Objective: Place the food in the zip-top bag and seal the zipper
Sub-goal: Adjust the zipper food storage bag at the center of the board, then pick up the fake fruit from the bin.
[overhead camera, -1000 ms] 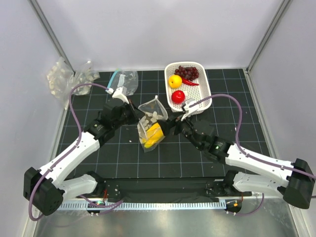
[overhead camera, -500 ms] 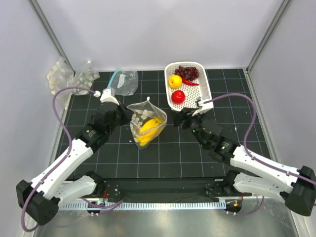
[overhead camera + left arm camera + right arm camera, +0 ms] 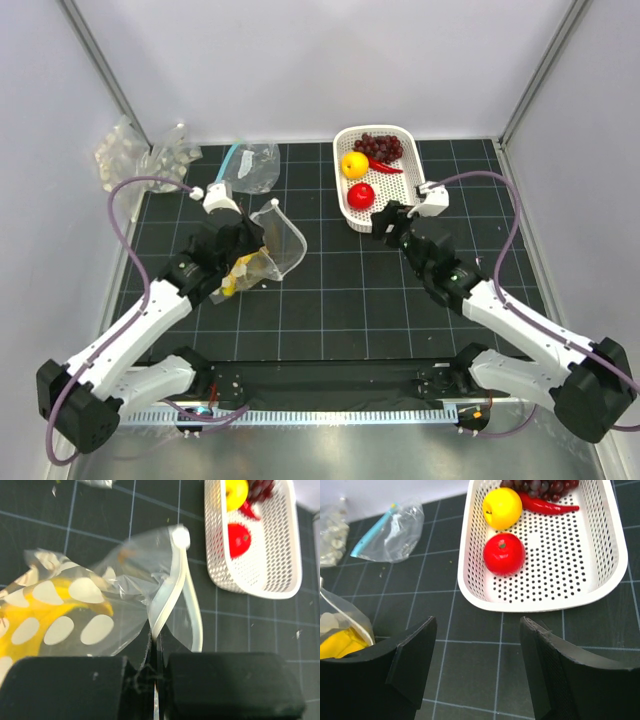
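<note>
The clear zip-top bag point(image 3: 268, 243) hangs over the mat left of centre with the yellow banana point(image 3: 35, 617) inside it. My left gripper point(image 3: 155, 647) is shut on the bag's pale zipper rim point(image 3: 170, 595); it also shows in the top view point(image 3: 250, 238). My right gripper point(image 3: 479, 630) is open and empty, hovering just in front of the white basket point(image 3: 610, 555), seen in the top view point(image 3: 388, 215) too. The basket holds the round yellow fruit point(image 3: 502, 507), round red fruit point(image 3: 504, 554), red chili point(image 3: 547, 506) and purple grapes point(image 3: 545, 486).
A clear bag with a teal strip point(image 3: 245, 163) lies at the back left. Bumpy clear packs point(image 3: 135, 155) sit past the mat's left corner. White walls enclose the cell on three sides.
My left gripper has pulled the bag left, so it now hangs tilted over the mat. My right gripper moved right toward the basket.
</note>
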